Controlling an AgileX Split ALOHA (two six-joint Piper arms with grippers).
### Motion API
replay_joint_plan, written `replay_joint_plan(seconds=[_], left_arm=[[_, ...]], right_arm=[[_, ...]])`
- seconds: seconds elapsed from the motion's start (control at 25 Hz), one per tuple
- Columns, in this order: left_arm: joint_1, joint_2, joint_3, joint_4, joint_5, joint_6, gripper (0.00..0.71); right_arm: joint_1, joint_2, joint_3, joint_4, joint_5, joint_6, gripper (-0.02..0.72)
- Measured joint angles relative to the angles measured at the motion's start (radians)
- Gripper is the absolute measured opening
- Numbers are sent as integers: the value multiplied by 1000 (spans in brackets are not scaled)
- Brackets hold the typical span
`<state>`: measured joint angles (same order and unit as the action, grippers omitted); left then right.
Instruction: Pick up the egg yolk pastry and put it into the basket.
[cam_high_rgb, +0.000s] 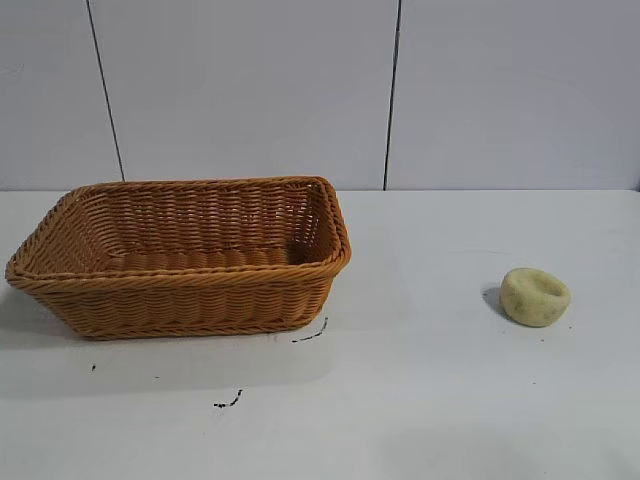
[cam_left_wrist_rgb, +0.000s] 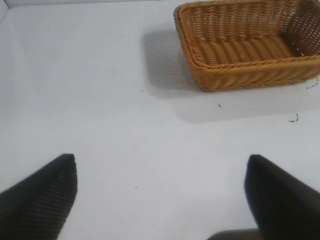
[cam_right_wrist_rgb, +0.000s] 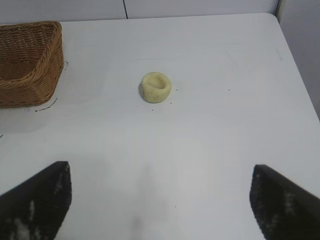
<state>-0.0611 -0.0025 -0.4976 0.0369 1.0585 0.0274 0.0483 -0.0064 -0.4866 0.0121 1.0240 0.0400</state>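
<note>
The egg yolk pastry (cam_high_rgb: 535, 297) sits alone on the white counter (cam_high_rgb: 430, 400), towards the right side in the exterior view and well apart from the basket (cam_high_rgb: 180, 260). It is a small, pale yellow lump with a dent pressed into its top. The basket stands on the left part of the counter, orange-brown wicker with flared sides and a braided rim, and nothing shows inside it. A few small dark marks (cam_high_rgb: 228, 402) dot the counter in front of the basket.

From the right wrist, the right hand (cam_right_wrist_rgb: 160, 200) hangs above bare counter with its two dark fingers (cam_right_wrist_rgb: 37, 200) spread wide and nothing between them; the pastry lies farther ahead of it, untouched. From the left wrist, the left hand (cam_left_wrist_rgb: 160, 195) is likewise spread wide over bare counter, holding nothing, with the basket farther off
</note>
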Motion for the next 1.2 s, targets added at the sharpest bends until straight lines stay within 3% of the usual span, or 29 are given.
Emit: replay_joint_plan(seconds=[0.68, 1.2], left_arm=[[0, 0, 0, 0, 0, 0, 693], [0, 0, 0, 0, 0, 0, 693]], right_arm=[[0, 57, -13, 0, 2, 0, 696], [0, 832, -328, 0, -5, 0, 696]])
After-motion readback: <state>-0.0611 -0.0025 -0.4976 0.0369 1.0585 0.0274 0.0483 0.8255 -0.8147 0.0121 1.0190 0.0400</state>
